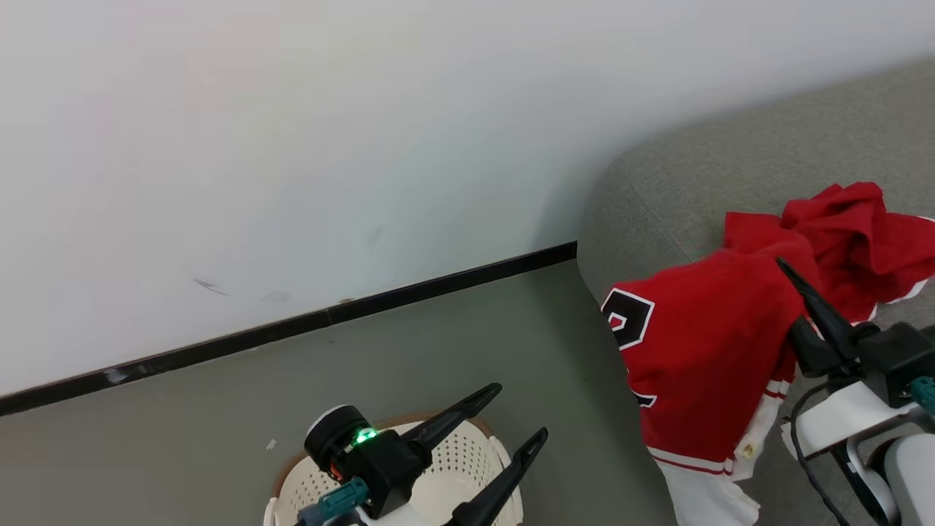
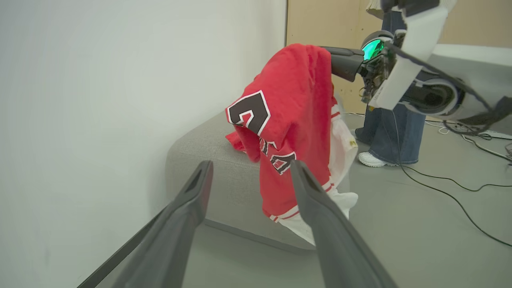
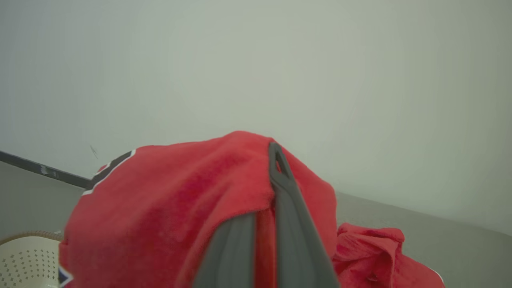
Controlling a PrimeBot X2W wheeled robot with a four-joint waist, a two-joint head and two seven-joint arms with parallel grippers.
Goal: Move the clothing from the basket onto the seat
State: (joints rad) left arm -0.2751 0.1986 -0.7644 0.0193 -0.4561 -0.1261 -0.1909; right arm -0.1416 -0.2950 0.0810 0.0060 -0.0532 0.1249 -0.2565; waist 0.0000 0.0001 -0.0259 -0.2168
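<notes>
My right gripper (image 1: pixel 792 292) is shut on a red garment (image 1: pixel 701 343) of the clothing, which hangs over its fingers and down past the corner of the grey seat (image 1: pixel 730 168). In the right wrist view the cloth (image 3: pixel 180 200) drapes over the shut fingers (image 3: pixel 280 188). Another red garment (image 1: pixel 862 226) lies crumpled on the seat behind it. Above the cream basket (image 1: pixel 467 453), my left gripper (image 1: pixel 520 410) stands open and holds nothing. From the left wrist, the hanging garment (image 2: pixel 292 120) shows a dark number with a white edge and white bands at its hem.
A white wall with a dark baseboard (image 1: pixel 329 314) runs behind the basket and seat. In the left wrist view a person's legs in jeans (image 2: pixel 392 128) stand beyond the seat, and cables (image 2: pixel 452 192) trail over the grey floor.
</notes>
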